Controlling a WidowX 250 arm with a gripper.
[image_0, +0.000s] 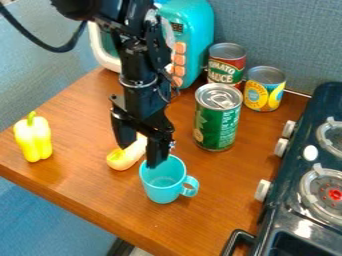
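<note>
Camera view. The black gripper (139, 157) is found low over the wooden counter (224, 175), at the blue cup (160, 192). Its fingers are seen spread apart, and nothing is seen clamped between them. One fingertip is noted at the cup's rim, though contact cannot be confirmed. A pale-yellow vegetable (120, 159) is observed lying just beside the cup, partly hidden by the gripper; whether it is touched cannot be told.

The stage in hand is judged to be positioning at close range, with no grip made. From this pose, a careful line-up of the fingers would be called for, so that neither the cup nor the vegetable is knocked.

Containers. The cup is recorded upright, its mouth up and its handle turned toward the stove (284, 220). Part of its inner wall can be inspected; the bottom is not clearly seen, so its contents cannot be certified. The green can (217, 122), the red can (227, 67) and the yellow can (265, 92) are all found upright with tops closed; their contents are not visible. The blue microwave (194, 30) is placed behind the arm, its inside unverified. A yellow pepper (33, 139) is noted well apart, near the counter's edge.
</note>
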